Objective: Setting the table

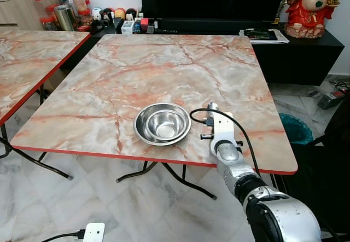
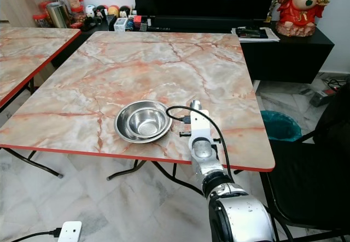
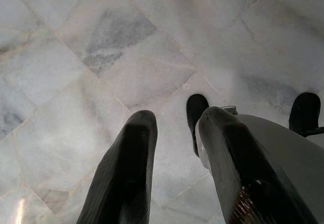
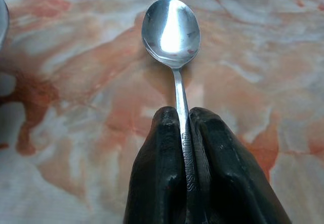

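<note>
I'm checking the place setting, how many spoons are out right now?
1. The spoon is pinched by its handle in the right gripper, over the table just right of the bowl.

Spoon [image 4: 171, 29] polished metal; bowl [image 1: 162, 123] shiny steel; table [image 1: 136, 72] glossy marble-look.

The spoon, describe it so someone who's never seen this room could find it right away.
Start at the marble-patterned table with the red edge, in front of the television. Near its front edge sits a steel bowl; just right of it the right claw pinches the spoon by its handle. It is slim and shiny, with an oval head.
</note>
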### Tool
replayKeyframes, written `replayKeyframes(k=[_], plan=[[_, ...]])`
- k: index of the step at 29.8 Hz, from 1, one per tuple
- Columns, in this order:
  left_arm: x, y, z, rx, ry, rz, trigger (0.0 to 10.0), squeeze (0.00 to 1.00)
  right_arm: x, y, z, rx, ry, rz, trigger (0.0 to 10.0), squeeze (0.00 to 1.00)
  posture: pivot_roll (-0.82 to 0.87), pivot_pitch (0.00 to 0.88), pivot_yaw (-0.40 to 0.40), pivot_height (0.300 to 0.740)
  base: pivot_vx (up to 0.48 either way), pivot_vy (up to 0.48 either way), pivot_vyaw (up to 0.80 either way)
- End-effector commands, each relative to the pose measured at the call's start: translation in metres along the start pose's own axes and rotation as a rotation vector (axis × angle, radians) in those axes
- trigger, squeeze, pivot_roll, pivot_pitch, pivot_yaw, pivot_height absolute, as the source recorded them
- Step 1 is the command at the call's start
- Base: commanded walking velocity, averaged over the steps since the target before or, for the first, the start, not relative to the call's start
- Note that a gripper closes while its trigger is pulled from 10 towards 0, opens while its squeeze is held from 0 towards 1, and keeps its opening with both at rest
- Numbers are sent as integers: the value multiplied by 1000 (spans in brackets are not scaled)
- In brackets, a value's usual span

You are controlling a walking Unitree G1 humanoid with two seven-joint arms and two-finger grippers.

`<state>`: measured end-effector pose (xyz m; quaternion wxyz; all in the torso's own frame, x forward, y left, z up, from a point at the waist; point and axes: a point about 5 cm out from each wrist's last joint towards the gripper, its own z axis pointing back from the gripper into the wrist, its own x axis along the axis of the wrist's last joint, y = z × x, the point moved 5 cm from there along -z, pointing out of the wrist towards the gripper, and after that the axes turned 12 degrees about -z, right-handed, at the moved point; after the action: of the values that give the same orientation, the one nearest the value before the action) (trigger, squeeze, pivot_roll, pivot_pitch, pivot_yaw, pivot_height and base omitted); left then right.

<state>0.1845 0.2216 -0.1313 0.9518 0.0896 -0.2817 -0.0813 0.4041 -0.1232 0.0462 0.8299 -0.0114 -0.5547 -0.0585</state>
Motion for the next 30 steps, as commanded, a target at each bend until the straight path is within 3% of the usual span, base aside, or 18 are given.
replayKeyframes(k=[1,14,15,17,18,19,20,30], plan=[[0,3,0,9,6,-4,10000,0,3,0,-1,3,2,7,10000,0,86,0,13,740,0,0,0],[2,1,-1,5,4,-6,10000,0,-1,3,0,15,18,16,10000,0,88,0,10,740,0,0,0],[2,1,-1,5,4,-7,10000,0,-2,4,0,16,20,11,10000,86,88,0,10,740,0,0,0],[2,1,-1,5,4,-6,10000,0,-3,4,0,18,25,1,10000,98,89,0,9,740,0,0,0],[2,1,-1,6,4,-5,10000,0,-3,5,0,22,28,-3,10000,314,89,0,9,740,0,0,0],[2,1,-1,6,4,-5,10000,0,-3,5,0,22,28,-3,10000,314,89,0,9,740,0,0,0],[3,1,-1,7,3,-5,10000,0,-3,6,0,23,28,-1,10000,478,89,0,8,740,0,0,0],[3,1,-1,7,3,-9,10000,0,-3,6,0,23,26,1,10000,471,89,0,10,740,0,0,0]])
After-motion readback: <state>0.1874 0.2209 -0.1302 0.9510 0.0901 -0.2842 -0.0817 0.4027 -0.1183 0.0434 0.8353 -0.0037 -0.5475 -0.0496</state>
